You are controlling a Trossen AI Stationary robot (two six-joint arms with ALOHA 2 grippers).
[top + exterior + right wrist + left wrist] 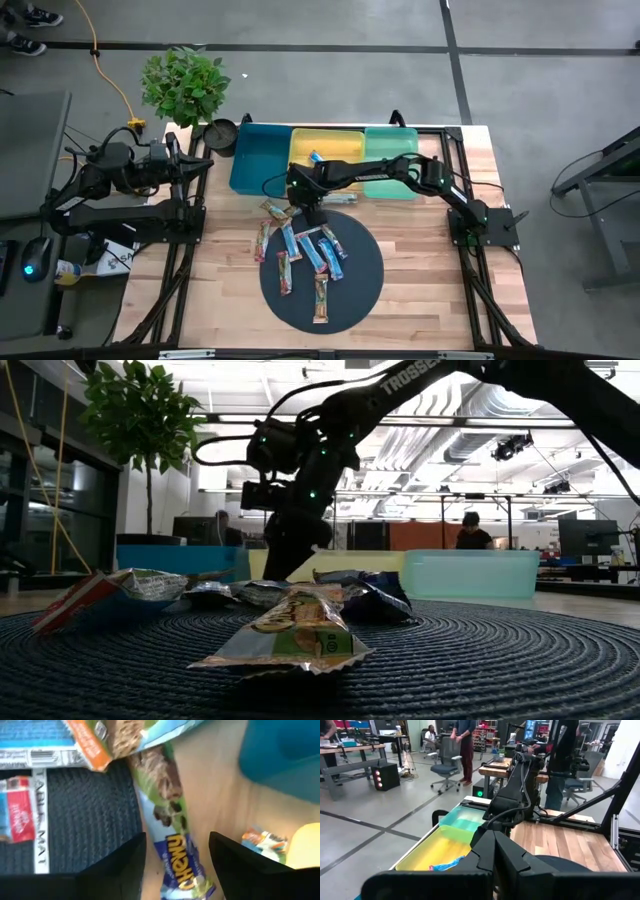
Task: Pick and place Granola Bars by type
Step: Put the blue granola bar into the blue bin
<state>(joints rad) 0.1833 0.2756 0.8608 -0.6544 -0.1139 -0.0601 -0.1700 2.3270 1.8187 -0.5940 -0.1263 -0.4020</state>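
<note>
Directly between open right end effector fingers: Chewy bar, lengthwise.

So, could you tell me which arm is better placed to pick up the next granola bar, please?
The right. Its gripper hangs open over the granola bars at the mat's far edge, straddling one, while the left gripper waits off to the side.
</note>
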